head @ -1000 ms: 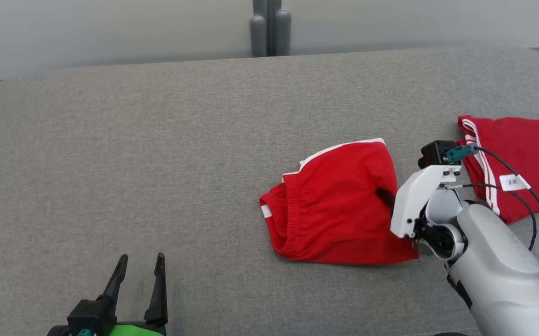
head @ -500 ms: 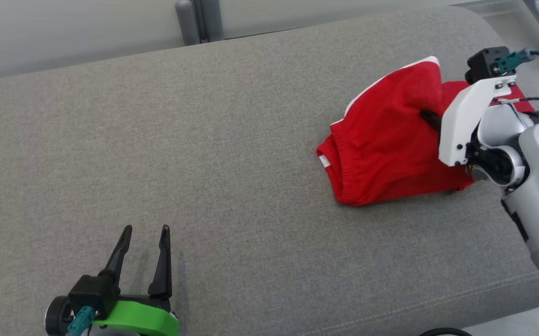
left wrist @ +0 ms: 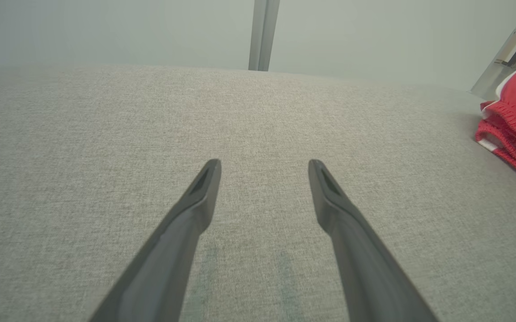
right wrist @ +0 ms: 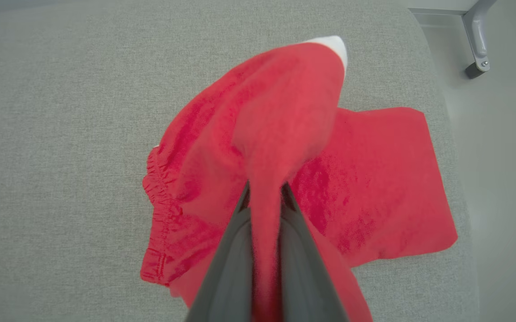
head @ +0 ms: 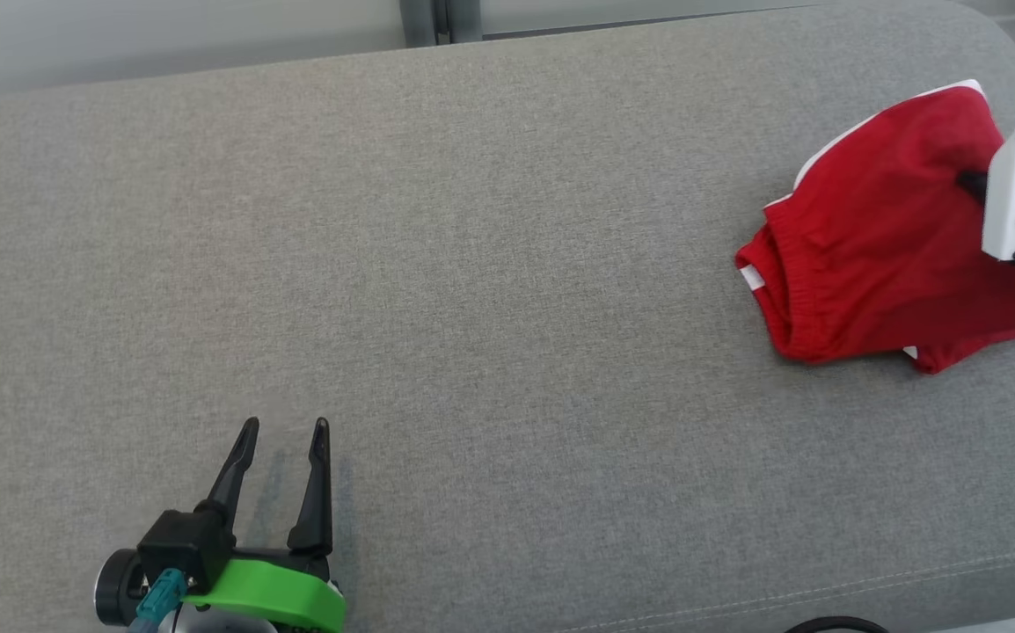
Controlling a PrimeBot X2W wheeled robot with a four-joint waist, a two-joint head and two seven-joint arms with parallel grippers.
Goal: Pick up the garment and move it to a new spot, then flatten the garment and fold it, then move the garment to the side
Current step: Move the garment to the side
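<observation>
The garment (head: 868, 255) is a pair of red shorts with white trim and an elastic waistband, lying bunched at the right end of the grey cushion. My right gripper (head: 967, 181) is shut on a raised fold of it, which the right wrist view shows pinched between the fingers (right wrist: 264, 190) with the garment (right wrist: 258, 134) tented upward. My left gripper (head: 286, 426) is open at the lower left, low over bare fabric. Between its fingers (left wrist: 264, 164) there is nothing, and the garment (left wrist: 515, 129) is far off to the right.
The grey cushion (head: 472, 264) stretches wide to the left. A flat red cloth (right wrist: 374, 179) lies under the held fold, near the cushion's right edge. Past that edge are the floor and a metal leg (right wrist: 477, 40). A pale wall runs behind.
The head camera has turned, shifting the whole picture. My right gripper has dragged the garment rightward along the cushion onto the other red cloth. The left gripper stays open but has shifted a little.
</observation>
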